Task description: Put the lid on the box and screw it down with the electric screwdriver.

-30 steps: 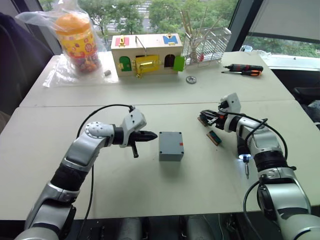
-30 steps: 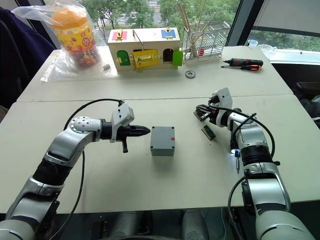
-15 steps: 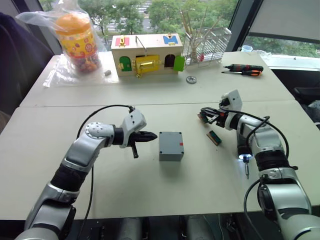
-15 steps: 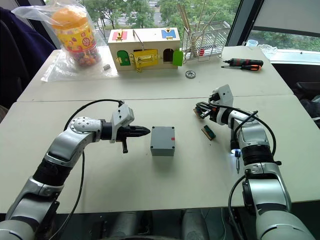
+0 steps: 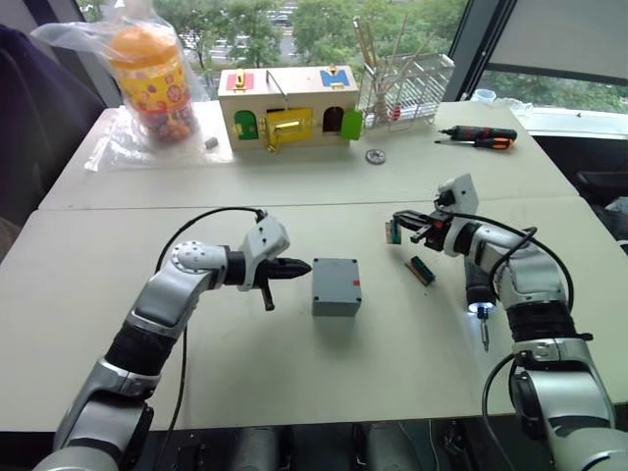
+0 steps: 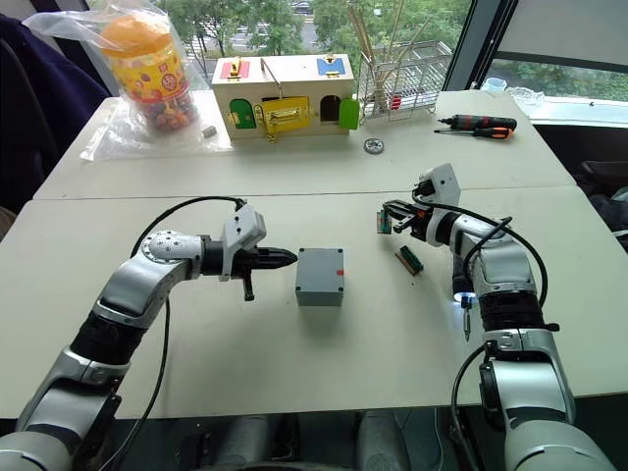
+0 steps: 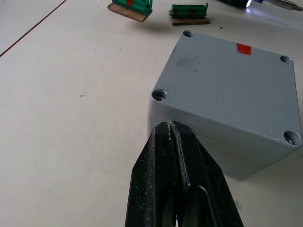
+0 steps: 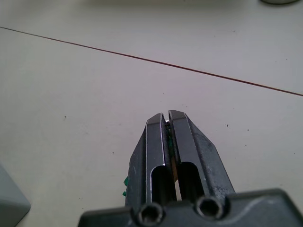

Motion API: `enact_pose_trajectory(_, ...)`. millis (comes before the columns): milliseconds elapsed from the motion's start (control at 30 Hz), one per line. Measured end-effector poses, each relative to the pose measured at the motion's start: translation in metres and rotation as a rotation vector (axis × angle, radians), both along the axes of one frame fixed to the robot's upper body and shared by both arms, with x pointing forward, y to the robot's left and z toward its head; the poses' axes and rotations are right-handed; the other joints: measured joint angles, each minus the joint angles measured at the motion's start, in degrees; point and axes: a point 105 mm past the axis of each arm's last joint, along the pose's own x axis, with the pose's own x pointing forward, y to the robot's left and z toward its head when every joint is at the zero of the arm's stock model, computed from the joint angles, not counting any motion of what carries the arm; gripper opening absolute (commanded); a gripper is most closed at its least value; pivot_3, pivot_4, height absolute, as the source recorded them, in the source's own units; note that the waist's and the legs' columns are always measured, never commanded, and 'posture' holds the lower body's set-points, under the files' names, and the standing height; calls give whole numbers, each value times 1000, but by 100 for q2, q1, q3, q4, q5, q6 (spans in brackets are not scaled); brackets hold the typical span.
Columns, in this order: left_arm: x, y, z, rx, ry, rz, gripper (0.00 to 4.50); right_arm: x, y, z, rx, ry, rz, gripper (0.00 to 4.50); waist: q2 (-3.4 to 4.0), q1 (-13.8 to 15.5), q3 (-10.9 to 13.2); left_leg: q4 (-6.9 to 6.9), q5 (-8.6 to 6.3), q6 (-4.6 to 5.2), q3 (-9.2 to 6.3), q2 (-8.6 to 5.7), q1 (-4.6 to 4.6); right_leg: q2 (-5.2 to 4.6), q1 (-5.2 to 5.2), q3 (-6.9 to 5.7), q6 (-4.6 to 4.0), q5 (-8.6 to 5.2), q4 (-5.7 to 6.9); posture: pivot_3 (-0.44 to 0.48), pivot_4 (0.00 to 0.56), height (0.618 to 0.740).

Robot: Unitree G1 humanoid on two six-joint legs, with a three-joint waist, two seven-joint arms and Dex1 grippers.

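Your left gripper [image 5: 299, 266] is pressed together, empty, just beside the box [image 5: 336, 286], whose lid [image 7: 236, 85] already sits on top. Right gripper [image 5: 402, 228] pinches a small green part; the electric screwdriver [image 5: 477, 296] lies near it, unused.

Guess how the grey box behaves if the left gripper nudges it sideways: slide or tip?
Probably slides. The grey box sits flat on the table and looks about as wide as tall, so tipping seems unlikely. Its plastic-looking shell suggests it is stiff and light. The left gripper is shut, its tip high beside the box wall, which favours a slide less than a low push would.
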Motion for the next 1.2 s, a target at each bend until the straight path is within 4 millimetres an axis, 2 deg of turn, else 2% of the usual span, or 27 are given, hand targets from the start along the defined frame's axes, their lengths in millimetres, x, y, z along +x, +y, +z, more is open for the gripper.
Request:
enact_pose_trajectory(167, 0, 0, 0, 4, -1, 1, 0, -3, 5, -6, -2, 27, 47, 65, 0, -1, 0, 0, 0, 0, -1, 0, 0, 0, 0, 0, 0, 0, 0, 0, 150, 711)
enact_pose_trajectory(333, 0, 0, -1, 6, -1, 1, 0, -8, 13, -4, 11, 12, 123, 65, 0, 0, 0, 0, 0, 0, -1, 0, 0, 0, 0, 0, 0, 0, 0, 0, 150, 711)
enact_pose_trajectory(500, -1, 0, -2, 8, 0, 1, 0, -21, 18, -10, -119, -35, 258, 65, 0, -3, 0, 1, 0, 0, -1, -1, 0, 0, 0, 0, 0, 0, 0, 0, 150, 711)
enact_pose_trajectory(800, -1, -2, -3, 19, -10, -5, 0, -27, 18, -8, -240, -103, 343, 65, 0, 6, 0, 1, 0, 0, -2, 0, 0, -1, 1, 0, 0, 0, 0, 0, 150, 711)
enact_pose_trajectory(1033, -1, -2, -4, 20, -11, -5, 0, -21, 11, 0, -180, -109, 287, 65, 0, 8, 0, 2, 0, 0, -3, 1, 0, -1, 2, -1, 0, 0, 0, 0, 150, 711)
enact_pose_trajectory(1200, -2, -2, -2, 11, -2, -7, 0, -22, 7, 29, -63, -153, 233, 65, 0, 4, 0, 2, 0, 0, -4, 3, 0, -1, 1, -1, 0, 0, 0, 0, 150, 711)
